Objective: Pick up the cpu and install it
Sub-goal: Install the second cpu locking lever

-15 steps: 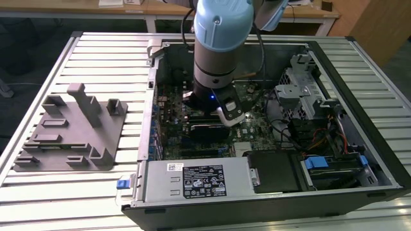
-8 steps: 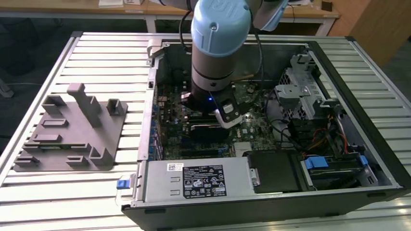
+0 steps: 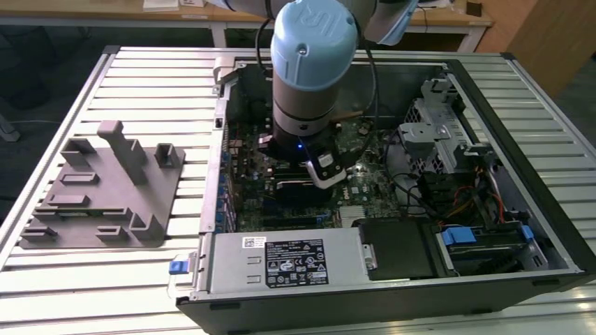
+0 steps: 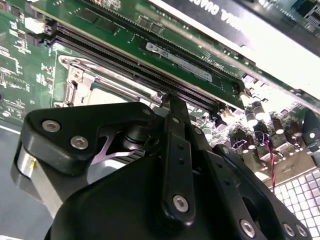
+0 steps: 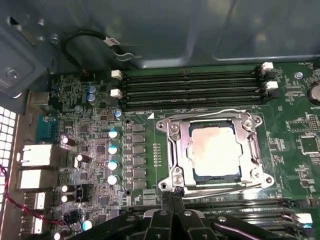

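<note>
Open computer case: one cpu in one socket.

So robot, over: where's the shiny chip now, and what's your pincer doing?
Pincer low over the motherboard, at the socket frame's edge. Cpu seated in the socket, silver top showing. Grey tray outside the case. Nothing over the chip.

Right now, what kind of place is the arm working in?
Likely a lab or workshop bench set up for computer assembly. An open desktop computer case lies on a slatted metal table, with the cpu seated in the motherboard socket and a grey tray beside the case.
</note>
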Robot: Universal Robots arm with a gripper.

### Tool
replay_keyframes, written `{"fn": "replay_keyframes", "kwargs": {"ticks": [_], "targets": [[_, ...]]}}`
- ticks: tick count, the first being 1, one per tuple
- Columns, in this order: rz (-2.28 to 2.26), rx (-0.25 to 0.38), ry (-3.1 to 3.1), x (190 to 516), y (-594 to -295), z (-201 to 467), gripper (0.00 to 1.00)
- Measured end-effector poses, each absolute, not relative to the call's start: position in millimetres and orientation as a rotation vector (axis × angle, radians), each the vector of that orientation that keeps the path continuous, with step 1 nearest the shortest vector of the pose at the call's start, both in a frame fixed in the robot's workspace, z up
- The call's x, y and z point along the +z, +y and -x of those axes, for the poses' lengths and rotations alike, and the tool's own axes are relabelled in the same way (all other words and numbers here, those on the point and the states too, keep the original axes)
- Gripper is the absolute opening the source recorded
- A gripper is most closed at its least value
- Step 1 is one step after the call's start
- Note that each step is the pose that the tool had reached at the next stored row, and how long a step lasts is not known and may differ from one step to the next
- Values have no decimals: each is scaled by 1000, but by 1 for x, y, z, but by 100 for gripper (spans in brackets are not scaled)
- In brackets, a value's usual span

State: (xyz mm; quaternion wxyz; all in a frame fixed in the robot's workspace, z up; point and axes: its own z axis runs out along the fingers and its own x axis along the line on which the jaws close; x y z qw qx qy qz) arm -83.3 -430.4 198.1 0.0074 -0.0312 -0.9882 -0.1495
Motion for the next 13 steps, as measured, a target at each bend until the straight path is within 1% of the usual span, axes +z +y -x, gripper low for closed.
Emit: {"fn": "replay_keyframes", "kwargs": {"ticks": [4, 13], "targets": [[98, -484, -3087, 195, -430, 84, 11], [97, -544, -3076, 190, -430, 87, 11]]}}
